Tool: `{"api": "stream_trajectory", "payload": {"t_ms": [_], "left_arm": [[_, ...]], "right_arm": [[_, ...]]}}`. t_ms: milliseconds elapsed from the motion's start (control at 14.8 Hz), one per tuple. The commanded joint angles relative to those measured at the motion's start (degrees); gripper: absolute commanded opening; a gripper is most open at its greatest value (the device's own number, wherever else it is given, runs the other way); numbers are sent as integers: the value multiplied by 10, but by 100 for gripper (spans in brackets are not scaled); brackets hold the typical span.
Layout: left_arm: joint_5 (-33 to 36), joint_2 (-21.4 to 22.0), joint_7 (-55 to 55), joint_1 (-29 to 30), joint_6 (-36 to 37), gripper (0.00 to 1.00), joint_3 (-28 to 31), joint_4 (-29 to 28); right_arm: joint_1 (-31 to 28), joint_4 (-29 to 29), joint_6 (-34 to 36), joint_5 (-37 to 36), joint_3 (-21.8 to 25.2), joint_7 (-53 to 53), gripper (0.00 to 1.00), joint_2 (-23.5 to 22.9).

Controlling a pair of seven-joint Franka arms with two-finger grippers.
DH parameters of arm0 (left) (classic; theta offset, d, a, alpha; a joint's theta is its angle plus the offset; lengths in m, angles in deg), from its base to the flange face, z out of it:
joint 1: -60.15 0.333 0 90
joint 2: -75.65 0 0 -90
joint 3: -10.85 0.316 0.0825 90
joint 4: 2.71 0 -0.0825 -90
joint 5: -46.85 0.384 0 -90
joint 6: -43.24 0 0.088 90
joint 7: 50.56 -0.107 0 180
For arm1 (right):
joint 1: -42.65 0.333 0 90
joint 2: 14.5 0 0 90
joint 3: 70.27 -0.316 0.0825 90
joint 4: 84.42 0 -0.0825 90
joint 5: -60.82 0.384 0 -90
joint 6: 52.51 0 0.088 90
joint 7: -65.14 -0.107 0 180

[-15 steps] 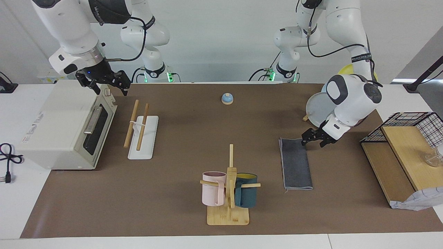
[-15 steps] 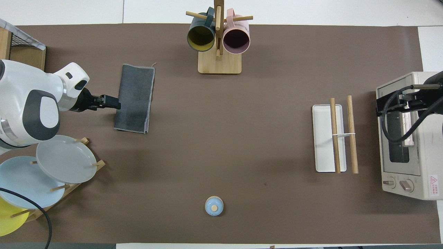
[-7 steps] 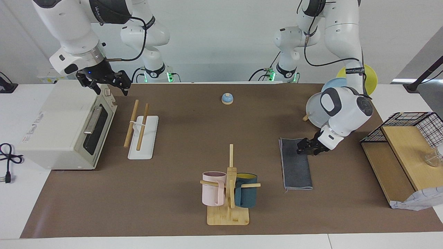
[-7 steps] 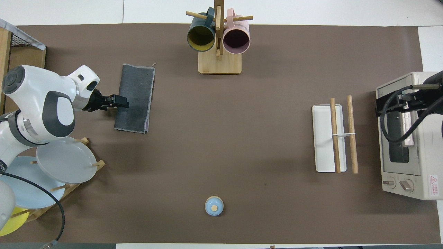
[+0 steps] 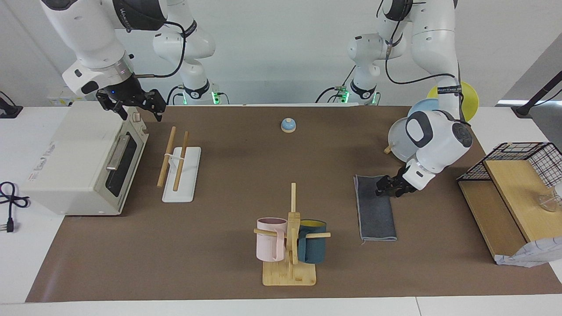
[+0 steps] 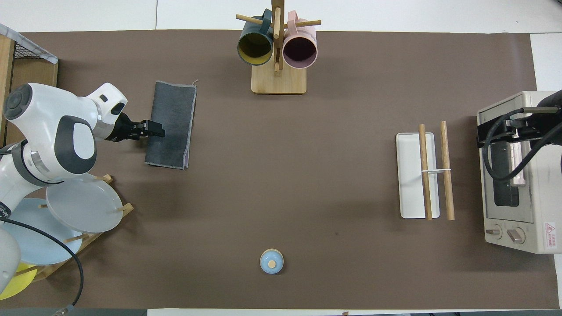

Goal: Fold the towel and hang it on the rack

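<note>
The towel [image 5: 375, 215] [image 6: 171, 125] lies folded into a narrow dark grey strip toward the left arm's end of the table, with a purple edge showing along one long side. My left gripper [image 5: 387, 189] [image 6: 154, 129] is low over the towel's long edge nearest the plate stand, open, its fingers reaching over the cloth. The rack [image 5: 186, 175] [image 6: 410, 175], two wooden rods on a white base, stands bare beside the toaster oven. My right gripper [image 5: 131, 107] waits open above the toaster oven.
A toaster oven [image 5: 79, 162] sits at the right arm's end. A wooden mug stand [image 5: 290, 245] with pink and teal mugs stands beside the towel. A blue bell [image 5: 288, 125], a plate stand [image 5: 401, 140], a wooden shelf with wire basket [image 5: 518, 184] and a pale cloth [image 5: 527, 256] are around.
My left gripper has come down lower at the towel's long edge, moving only a little further onto the cloth. The right arm has stayed still.
</note>
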Motion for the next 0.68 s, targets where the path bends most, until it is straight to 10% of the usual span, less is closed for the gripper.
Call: {"api": "stream_trajectory", "payload": {"t_ms": [0,609], "left_arm": [[-13,-1,-10,-6,-5,86,3,-5],[-13,0,-10,-11,-5,75,3,-13]], "right_arm": [[-5,7,4,8,-1,11,100,9],[-4,7,4,8,-1,12,100,9]]}}
